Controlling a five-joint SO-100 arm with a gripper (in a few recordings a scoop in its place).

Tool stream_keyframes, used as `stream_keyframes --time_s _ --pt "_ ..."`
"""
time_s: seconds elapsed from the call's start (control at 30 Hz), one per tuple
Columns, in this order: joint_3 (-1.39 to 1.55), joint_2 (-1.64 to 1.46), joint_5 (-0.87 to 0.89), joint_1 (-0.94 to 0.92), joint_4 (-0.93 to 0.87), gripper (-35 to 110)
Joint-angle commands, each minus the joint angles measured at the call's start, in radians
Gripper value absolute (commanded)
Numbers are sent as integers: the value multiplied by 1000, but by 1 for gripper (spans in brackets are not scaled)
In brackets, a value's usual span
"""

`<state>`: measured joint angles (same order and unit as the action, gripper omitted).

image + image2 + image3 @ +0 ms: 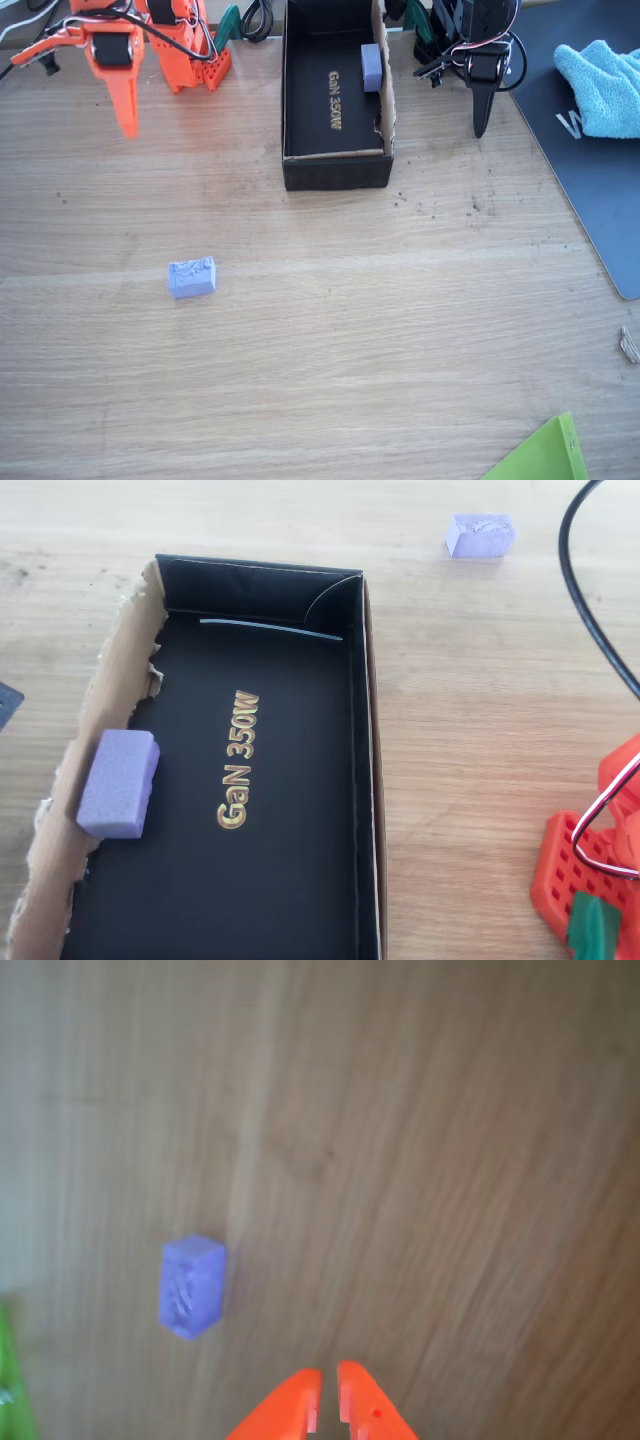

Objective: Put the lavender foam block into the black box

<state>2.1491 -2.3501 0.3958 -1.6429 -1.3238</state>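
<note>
Wrist view: my tool [329, 1400] hangs nearly closed, empty; I should open wide, centre over the block [191, 1287], then descend.

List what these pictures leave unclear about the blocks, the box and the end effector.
- Black box: near end cut off by the overhead view's bottom edge.
- End effector: wrist view's bottom edge crops it to the tips.
- Lavender foam block: surface blurred in the wrist view.
</note>
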Motion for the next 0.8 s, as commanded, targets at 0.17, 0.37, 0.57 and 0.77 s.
stream_keyframes --time_s 0.17,0.37,0.57,0.77 --pt "-161 175 44 89 15 0" --pt "-255 310 41 155 48 0" --pt "-416 436 31 199 -9 0" --pt "-511 515 11 202 -66 0"
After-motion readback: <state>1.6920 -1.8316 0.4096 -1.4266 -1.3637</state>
